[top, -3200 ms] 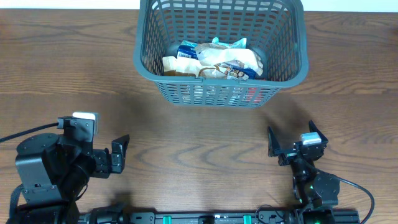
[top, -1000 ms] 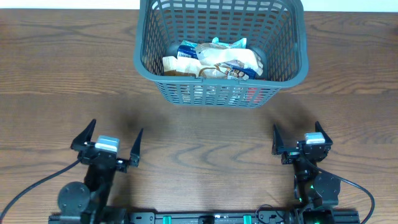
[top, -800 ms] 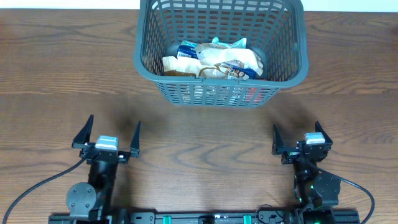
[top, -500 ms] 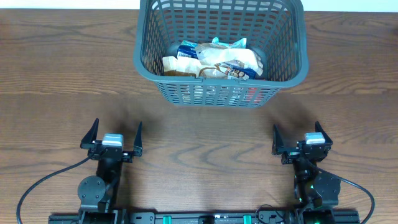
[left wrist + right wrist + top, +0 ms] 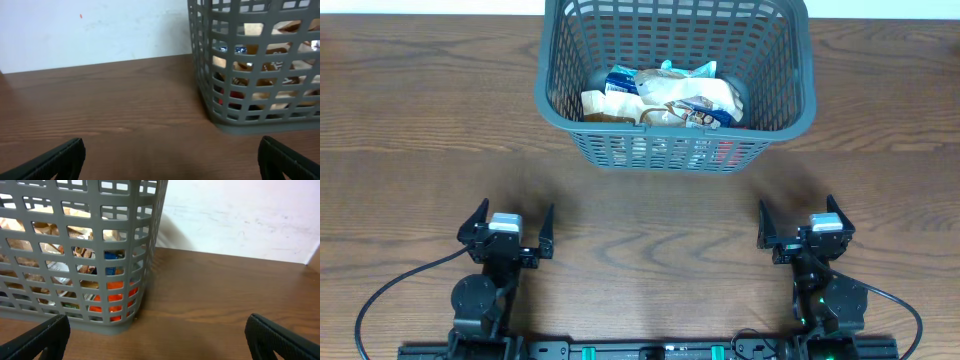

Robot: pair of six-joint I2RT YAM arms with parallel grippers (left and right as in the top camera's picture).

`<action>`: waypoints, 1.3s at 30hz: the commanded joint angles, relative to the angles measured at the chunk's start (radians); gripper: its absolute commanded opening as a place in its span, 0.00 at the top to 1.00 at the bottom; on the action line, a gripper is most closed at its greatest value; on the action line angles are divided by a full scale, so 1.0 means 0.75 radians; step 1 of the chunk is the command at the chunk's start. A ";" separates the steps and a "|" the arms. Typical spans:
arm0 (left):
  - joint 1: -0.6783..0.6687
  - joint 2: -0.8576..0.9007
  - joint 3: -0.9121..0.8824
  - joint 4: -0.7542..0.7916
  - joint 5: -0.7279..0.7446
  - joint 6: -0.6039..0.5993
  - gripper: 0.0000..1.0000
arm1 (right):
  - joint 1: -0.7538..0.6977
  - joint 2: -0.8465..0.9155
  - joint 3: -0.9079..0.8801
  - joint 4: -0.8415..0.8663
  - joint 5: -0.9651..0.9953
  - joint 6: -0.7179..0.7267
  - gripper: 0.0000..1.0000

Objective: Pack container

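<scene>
Container [image 5: 665,150]: dark grey, lattice-slotted walls. Packets [image 5: 670,97] inside: cream, tan, blue; orange-red patch at near right. Table [image 5: 640,235]: brown wood grain. Wall [image 5: 100,30]: white.
</scene>
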 commanded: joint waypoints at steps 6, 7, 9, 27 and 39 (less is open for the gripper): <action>-0.040 -0.028 -0.017 -0.062 -0.041 -0.025 0.01 | -0.007 -0.009 -0.006 -0.004 0.014 -0.018 0.01; -0.040 -0.036 -0.017 -0.062 -0.041 -0.025 0.01 | -0.007 -0.009 -0.006 -0.004 0.014 -0.017 0.01; -0.039 -0.055 -0.017 -0.061 -0.042 -0.024 0.02 | -0.007 -0.009 -0.006 -0.004 0.014 -0.018 0.01; 0.037 -0.069 -0.017 -0.061 -0.040 -0.031 0.01 | -0.007 -0.009 -0.006 -0.004 0.014 -0.017 0.01; 0.048 -0.069 -0.017 -0.061 -0.041 -0.030 0.02 | -0.007 -0.009 -0.006 -0.004 0.014 -0.018 0.01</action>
